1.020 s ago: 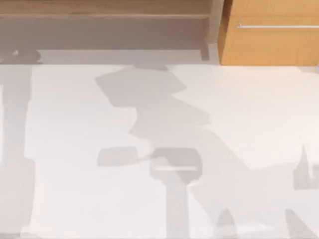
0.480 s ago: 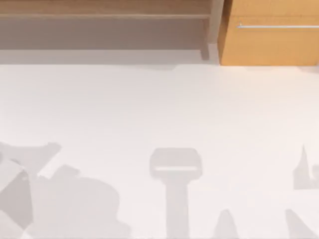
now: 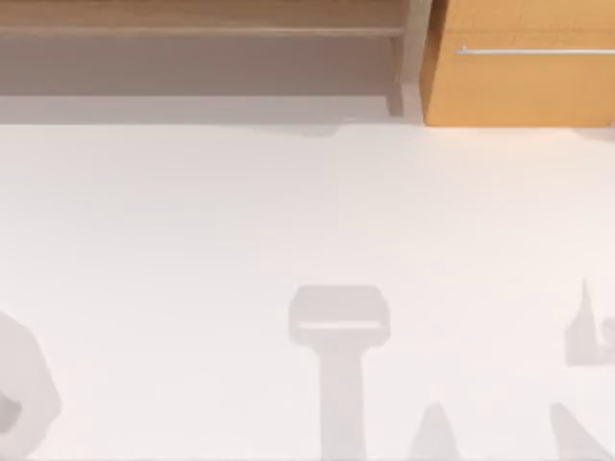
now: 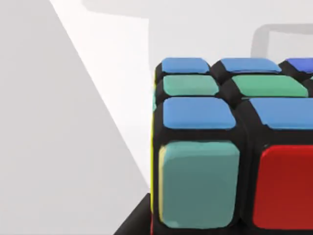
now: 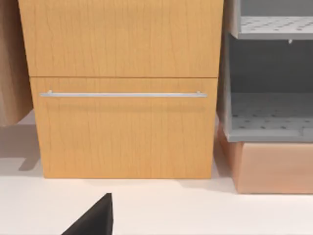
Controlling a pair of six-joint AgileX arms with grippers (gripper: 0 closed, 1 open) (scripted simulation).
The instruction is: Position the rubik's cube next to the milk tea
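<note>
The rubik's cube sits very close in the left wrist view, with blue, green, teal and red stickers on black edges and a thin yellow strip on its side. A dark part of my left gripper touches the cube's lower corner. White table lies behind the cube. The milk tea is out of view. A black part of my right gripper juts in at the near edge of the right wrist view, facing a wooden cabinet.
A wooden drawer cabinet with a metal handle stands at the back right. A grey shelf unit is beside it, and a low wooden shelf runs along the back. Soft shadows lie on the white table.
A large arm shadow swept from the table's middle to the lower left corner and has nearly left the top view. The long shadow down the left edge has gone too; the other shadows have not moved.
</note>
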